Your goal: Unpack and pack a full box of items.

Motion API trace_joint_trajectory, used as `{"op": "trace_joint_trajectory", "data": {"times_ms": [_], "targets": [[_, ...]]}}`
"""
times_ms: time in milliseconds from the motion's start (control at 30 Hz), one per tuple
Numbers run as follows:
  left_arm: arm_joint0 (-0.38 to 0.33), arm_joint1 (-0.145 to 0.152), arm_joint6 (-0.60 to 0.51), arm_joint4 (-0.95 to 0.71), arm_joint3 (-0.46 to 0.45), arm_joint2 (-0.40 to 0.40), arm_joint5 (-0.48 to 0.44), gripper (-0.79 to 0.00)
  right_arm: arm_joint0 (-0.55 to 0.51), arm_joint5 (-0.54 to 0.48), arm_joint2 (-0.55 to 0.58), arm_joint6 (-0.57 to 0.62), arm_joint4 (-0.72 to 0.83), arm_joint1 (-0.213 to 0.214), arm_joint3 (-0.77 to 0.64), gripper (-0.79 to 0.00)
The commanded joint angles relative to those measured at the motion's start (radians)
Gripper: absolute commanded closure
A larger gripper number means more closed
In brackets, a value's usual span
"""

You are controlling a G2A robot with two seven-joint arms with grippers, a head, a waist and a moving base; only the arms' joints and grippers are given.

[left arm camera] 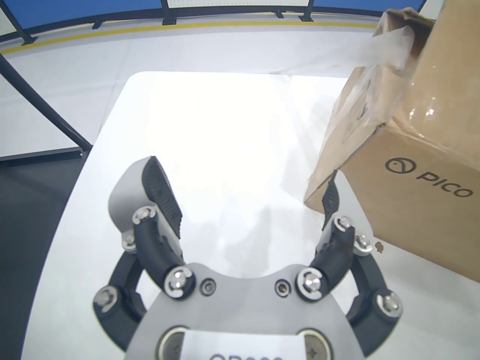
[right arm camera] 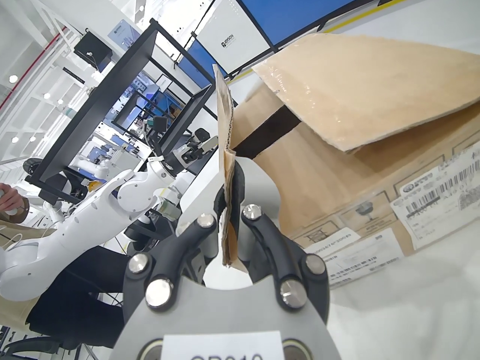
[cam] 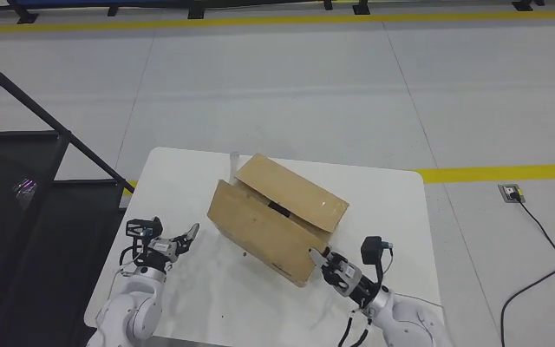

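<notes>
**A:** Where do we find the cardboard box [cam: 260, 230]?

**B:** We see it near the middle of the white counter [cam: 173, 173], set at an angle to the counter's edges. Its top is partly open. One broad top flap [cam: 290, 186] slopes over the opening, and a dark gap [cam: 279, 208] shows beneath it.

**A:** What do we make of the right end effector [cam: 319, 257]?

**B:** It sits at the box's near corner on the robot's right. From the right wrist we see the right end effector [right arm camera: 228, 177] clamped on a thin side flap [right arm camera: 223, 114], which stands up edge-on between the two fingers. Past it, the top flap [right arm camera: 356, 91] overhangs the side of the box [right arm camera: 337, 174], and that side carries white labels [right arm camera: 431, 192].

**A:** And the left end effector [cam: 182, 236]?

**B:** It is on the other side of the box, low over the counter, with its fingers spread wide and nothing between them. From the left wrist, the left end effector [left arm camera: 240, 174] has bare counter [left arm camera: 210, 121] between its pads. One fingertip [left arm camera: 332, 189] lines up with the bottom corner of the box [left arm camera: 412, 174]. The two do not touch.

**A:** Do we notice anything else on the box?

**B:** A strip of clear tape [left arm camera: 375, 48] hangs loose from an upper corner and sticks out sideways over the counter.
</notes>
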Motion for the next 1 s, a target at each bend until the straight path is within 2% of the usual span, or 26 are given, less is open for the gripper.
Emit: {"op": "trace_joint_trajectory", "data": {"times_ms": [0,533,833,900,933,967], "targets": [[-0.021,-0.002,-0.001,-0.003,0.021,0.010,0.004,-0.785,-0.001,0.016,0.003,-0.014,0.002,0.000,0.001,0.000],[-0.145,-0.017,0.049,0.025,0.142,0.097,-0.028,-0.785,0.012,0.067,0.021,-0.075,0.034,0.001,0.032,0.000],[-0.166,-0.023,0.062,0.057,0.169,0.142,-0.045,-0.785,0.005,0.062,0.031,-0.089,0.061,0.003,0.035,0.000],[-0.167,-0.023,0.065,0.064,0.172,0.148,-0.048,-0.785,0.004,0.057,0.035,-0.089,0.065,0.004,0.034,-0.089],[-0.166,-0.024,0.067,0.067,0.174,0.150,-0.050,-0.785,0.002,0.056,0.037,-0.092,0.066,0.004,0.033,-0.256],[-0.166,-0.024,0.067,0.068,0.175,0.152,-0.050,-0.785,0.000,0.054,0.039,-0.095,0.066,0.004,0.031,-0.311]]}}
